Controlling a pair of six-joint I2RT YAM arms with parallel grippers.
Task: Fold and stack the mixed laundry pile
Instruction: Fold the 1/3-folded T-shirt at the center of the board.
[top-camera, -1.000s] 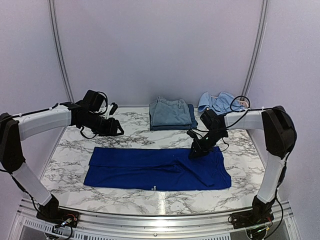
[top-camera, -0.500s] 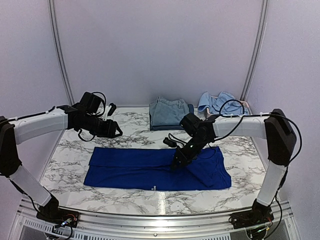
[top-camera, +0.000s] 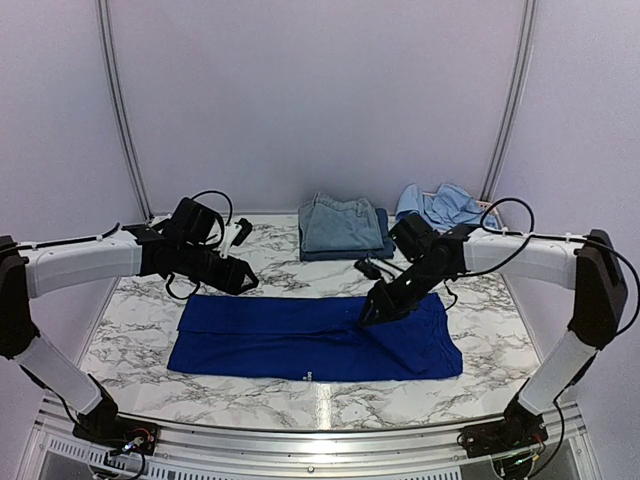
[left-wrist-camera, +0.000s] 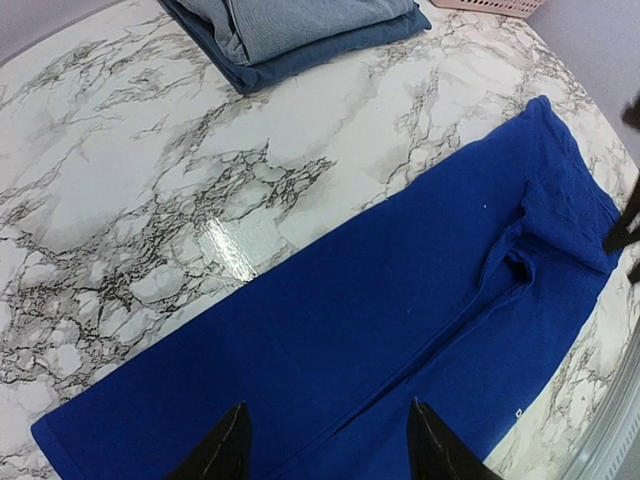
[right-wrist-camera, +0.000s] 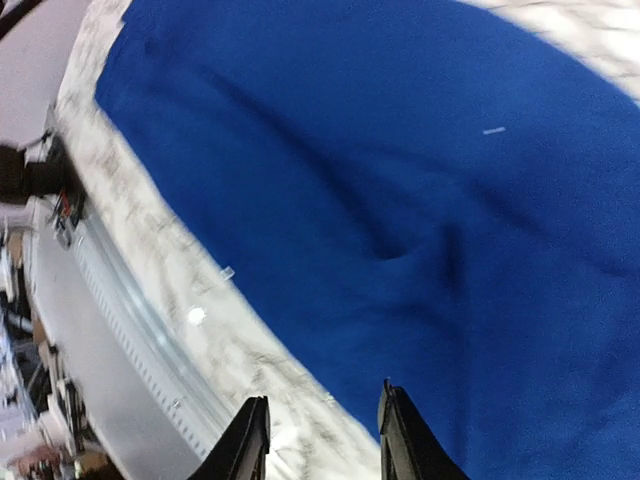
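My two arms rise from the near edge of the white-and-grey marble desk (top-camera: 250, 400). The left arm (top-camera: 80, 255) bends at its elbow far out to the left and reaches its white forearm level toward the middle. The right arm (top-camera: 540, 255) mirrors it from the right.

Nearest me lies the royal-blue T-shirt (top-camera: 300, 345), folded lengthwise into a long flat band across the desk, with a small white mark on its near edge. A raised crease runs through its right half.

My left jaws point down and to the right and hover over the far left part of the band. They are parted, and the dark fingertips (left-wrist-camera: 225, 455) have only blue cloth below them, nothing between. My right jaws slant down to the left over the middle of the band's width, beside the crease. The wrist view is blurred, but its fingertips (right-wrist-camera: 250, 440) stand narrowly apart and pinch nothing. I cannot tell whether they touch the cloth.

Beyond, at the far middle of the desk, sits a folded stack (top-camera: 340, 228) with faded denim on a navy piece. Far right, a light-blue collared shirt (top-camera: 445, 205) lies heaped at a pink plastic basket (left-wrist-camera: 500, 5).
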